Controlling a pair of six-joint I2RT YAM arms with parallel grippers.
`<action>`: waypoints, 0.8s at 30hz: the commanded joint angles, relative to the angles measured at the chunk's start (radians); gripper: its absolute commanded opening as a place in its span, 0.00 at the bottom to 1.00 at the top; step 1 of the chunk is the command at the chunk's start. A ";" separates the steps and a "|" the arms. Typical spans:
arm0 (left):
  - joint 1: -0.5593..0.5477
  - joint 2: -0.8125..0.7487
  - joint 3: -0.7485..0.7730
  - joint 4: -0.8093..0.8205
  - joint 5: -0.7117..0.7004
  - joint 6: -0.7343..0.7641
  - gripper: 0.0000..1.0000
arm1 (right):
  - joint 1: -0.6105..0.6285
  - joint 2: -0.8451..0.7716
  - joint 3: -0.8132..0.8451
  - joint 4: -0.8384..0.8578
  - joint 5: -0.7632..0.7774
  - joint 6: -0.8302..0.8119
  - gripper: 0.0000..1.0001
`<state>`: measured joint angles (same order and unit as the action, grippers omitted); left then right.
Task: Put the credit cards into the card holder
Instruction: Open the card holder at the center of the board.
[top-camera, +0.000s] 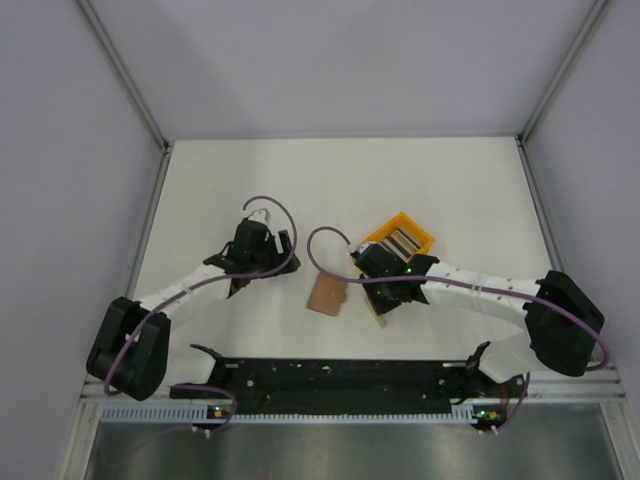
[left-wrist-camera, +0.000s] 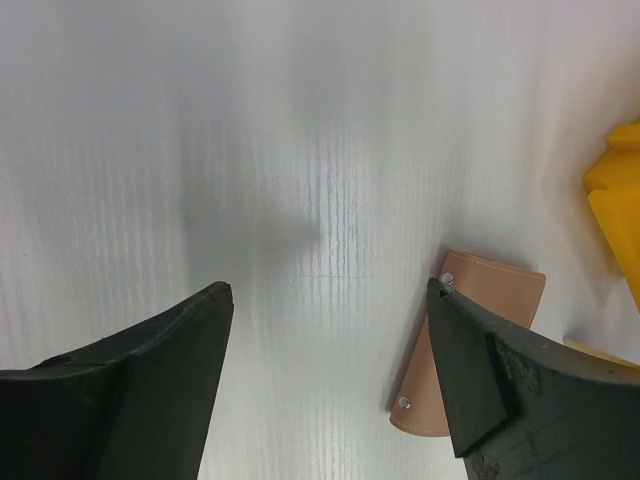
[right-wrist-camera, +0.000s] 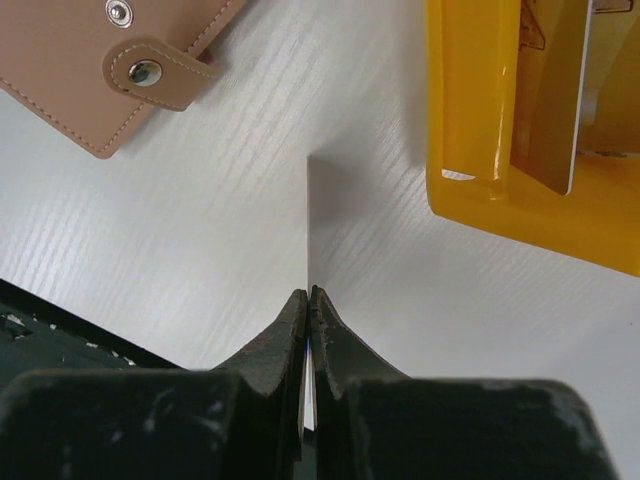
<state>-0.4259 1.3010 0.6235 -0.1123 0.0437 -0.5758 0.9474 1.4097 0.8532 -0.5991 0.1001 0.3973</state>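
Overhead and wrist views of two arms over a white worktop (top-camera: 250, 170). The right fingers (right-wrist-camera: 292, 330) are pressed together on a thin card (right-wrist-camera: 307, 220), which is seen edge-on as a pale line running straight ahead from the fingertips. Whether its far end touches the worktop cannot be told. Ahead and to the left of these fingers the tan card holder (right-wrist-camera: 70, 70) lies flat on the worktop, with a strap tab and two metal snaps showing on its face. Ahead and to the right of them stands a yellow tray (right-wrist-camera: 465, 150), in which further cards (right-wrist-camera: 555, 100) stand on edge. The clamped card points into the gap between holder and tray and touches neither. The left fingers (left-wrist-camera: 150, 390) stand wide apart, with mostly bare worktop between them. In the left wrist view the card holder lies just beside the finger on the right, its near part hidden behind that finger, and a corner of the yellow tray shows farther to the right. From overhead, the holder lies on the near left of the tray, the right fingers are close to both, and the left fingers are well apart to the left.
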 joint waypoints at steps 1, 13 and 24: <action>0.004 -0.031 -0.019 0.023 -0.034 -0.004 0.82 | 0.017 0.021 0.026 0.036 0.007 0.029 0.00; 0.009 -0.048 -0.038 0.034 -0.028 -0.009 0.82 | 0.017 0.026 0.007 0.079 -0.025 0.046 0.00; 0.009 -0.049 -0.056 0.056 0.007 -0.024 0.82 | 0.017 -0.160 0.018 0.231 -0.002 0.170 0.00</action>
<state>-0.4213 1.2781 0.5747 -0.1040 0.0402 -0.5800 0.9493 1.3338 0.8513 -0.5194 0.0971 0.4786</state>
